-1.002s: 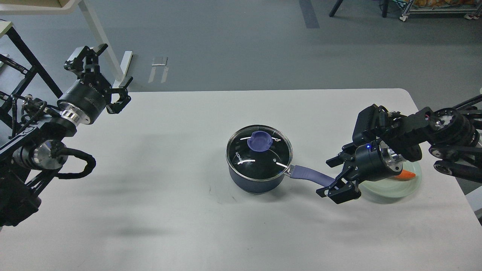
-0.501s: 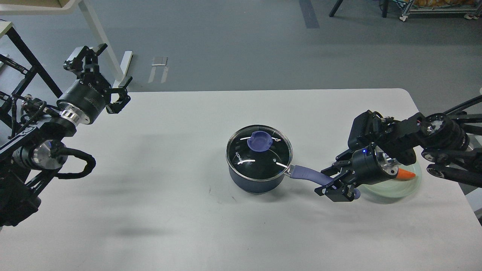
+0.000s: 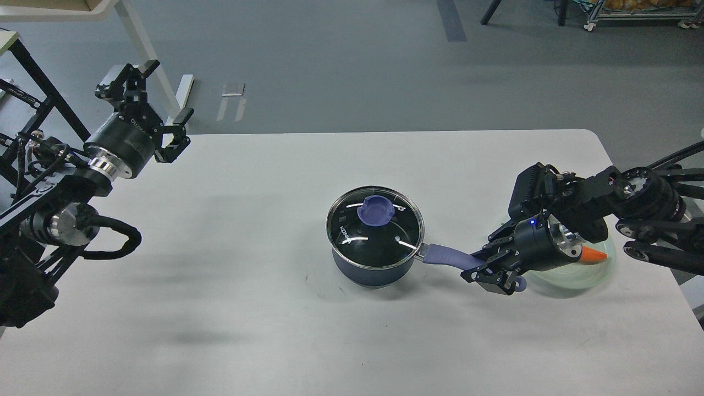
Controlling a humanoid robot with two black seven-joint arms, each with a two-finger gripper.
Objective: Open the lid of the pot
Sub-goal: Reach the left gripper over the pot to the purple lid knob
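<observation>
A dark blue pot [image 3: 374,269] stands in the middle of the white table [image 3: 231,308]. A glass lid [image 3: 375,230] with a purple knob [image 3: 376,211] sits on it. The pot's purple handle [image 3: 448,256] points right. My right gripper [image 3: 487,268] is shut on the far end of that handle. My left gripper [image 3: 157,110] is open and empty, high over the table's far left corner, far from the pot.
A pale green plate [image 3: 583,275] with an orange carrot [image 3: 594,254] on it lies at the right, partly under my right arm. A white table leg and a black frame stand on the floor at the far left.
My right gripper closed its fingers on the pot handle. The pot and lid shifted slightly left. My left gripper stayed at the same height.
</observation>
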